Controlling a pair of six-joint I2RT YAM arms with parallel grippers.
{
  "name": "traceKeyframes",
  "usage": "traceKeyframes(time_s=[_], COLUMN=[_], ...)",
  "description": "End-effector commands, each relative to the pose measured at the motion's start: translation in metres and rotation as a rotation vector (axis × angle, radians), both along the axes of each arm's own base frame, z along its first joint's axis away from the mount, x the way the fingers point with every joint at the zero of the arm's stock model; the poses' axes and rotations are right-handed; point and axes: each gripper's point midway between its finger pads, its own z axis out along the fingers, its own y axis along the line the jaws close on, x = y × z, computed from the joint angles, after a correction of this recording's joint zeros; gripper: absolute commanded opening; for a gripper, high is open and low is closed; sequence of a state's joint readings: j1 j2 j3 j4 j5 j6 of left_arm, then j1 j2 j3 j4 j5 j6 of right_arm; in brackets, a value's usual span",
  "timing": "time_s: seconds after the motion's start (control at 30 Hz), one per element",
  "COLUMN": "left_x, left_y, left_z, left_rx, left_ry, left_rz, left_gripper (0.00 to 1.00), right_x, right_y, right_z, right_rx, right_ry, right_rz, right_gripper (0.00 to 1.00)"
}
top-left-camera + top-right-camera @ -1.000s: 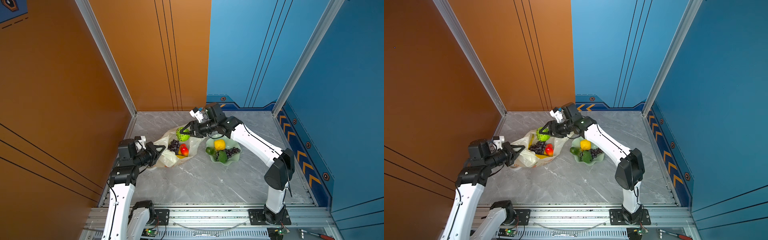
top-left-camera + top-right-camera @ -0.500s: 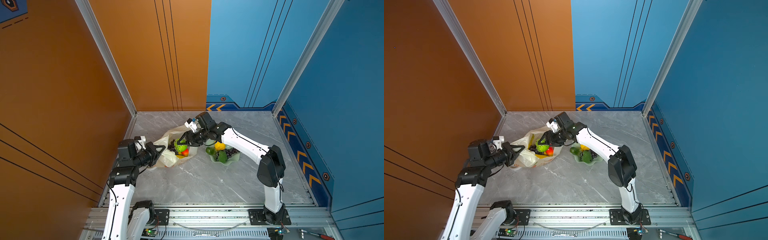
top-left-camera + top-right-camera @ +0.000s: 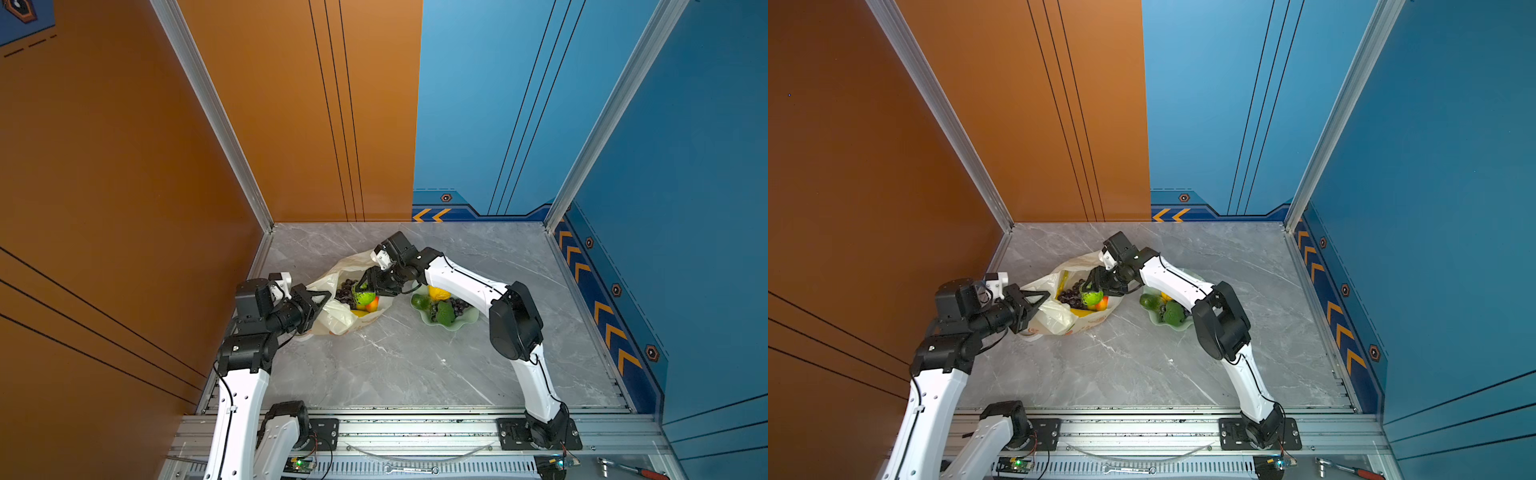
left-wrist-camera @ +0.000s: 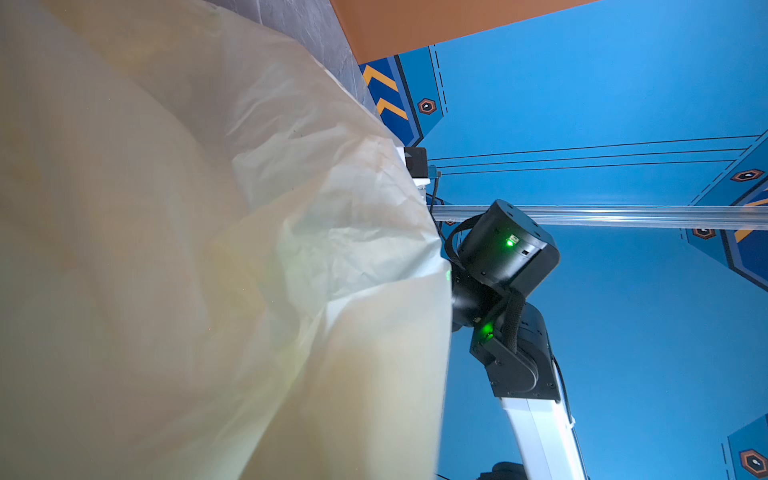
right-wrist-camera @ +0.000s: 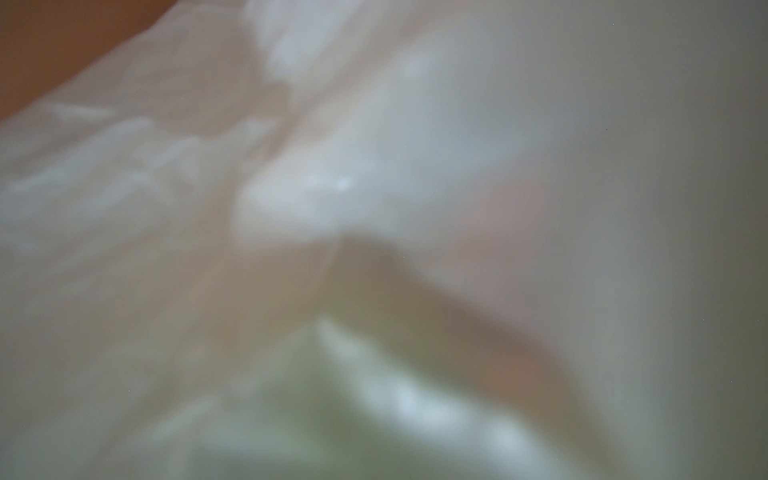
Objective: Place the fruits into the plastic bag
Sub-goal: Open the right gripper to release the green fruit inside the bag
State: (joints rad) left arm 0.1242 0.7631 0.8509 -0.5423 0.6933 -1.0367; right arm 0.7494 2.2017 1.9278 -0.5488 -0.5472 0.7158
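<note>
In both top views, at the left of the grey marble-look table (image 3: 395, 365): plastic bag (image 3: 334, 320), cream-white, crumpled, mouth gaping upward. Pinched at its near rim by the left gripper (image 3: 327, 296), jaws pressed together on the film. Down in the mouth, from the far right side: right gripper (image 3: 363, 290), jaws clamped either side of a round green fruit (image 3: 363, 298), right next to the other fruits. Already in the bag: dark grapes (image 3: 345, 291) left of it, a red-yellow mango-like piece (image 3: 373, 304) just to its right, a bit of yellow banana (image 3: 358, 312) nearer the front. Just right of the bag, apart from it: pale green wavy dish (image 3: 463, 323) with a yellow lemon-like fruit (image 3: 438, 293), two more green fruits (image 3: 445, 312) and a second grape cluster (image 3: 459, 304). Orange print (image 3: 1096, 321) on the bag's lower side, lettering too small to read. Most of the left wrist view taken up by the plastic bag (image 4: 187, 249), creased and pale, with the right arm (image 4: 507, 257) and its green lights beyond the edge. Right wrist view wholly blurred: whitish-green haze, probably bag film close against the lens.
</note>
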Motion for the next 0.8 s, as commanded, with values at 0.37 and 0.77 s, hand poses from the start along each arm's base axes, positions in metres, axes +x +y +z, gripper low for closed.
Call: traceKeyframes(time_s=[0.37,0.77], left_x=[-0.002,-0.002], left_y=[-0.001,0.000], left_z=[-0.005,-0.006], left_rx=[-0.007,-0.001], left_ry=[0.013,0.011], left_rz=[-0.014,-0.008], left_gripper=[0.00,0.00], right_x=[0.041,0.037], right_y=[0.007,0.024], right_z=[0.000,0.011], right_rx=[-0.013,0.079], right_ry=[-0.044,-0.016], right_rz=[-0.143,-0.114], right_gripper=[0.66,0.71])
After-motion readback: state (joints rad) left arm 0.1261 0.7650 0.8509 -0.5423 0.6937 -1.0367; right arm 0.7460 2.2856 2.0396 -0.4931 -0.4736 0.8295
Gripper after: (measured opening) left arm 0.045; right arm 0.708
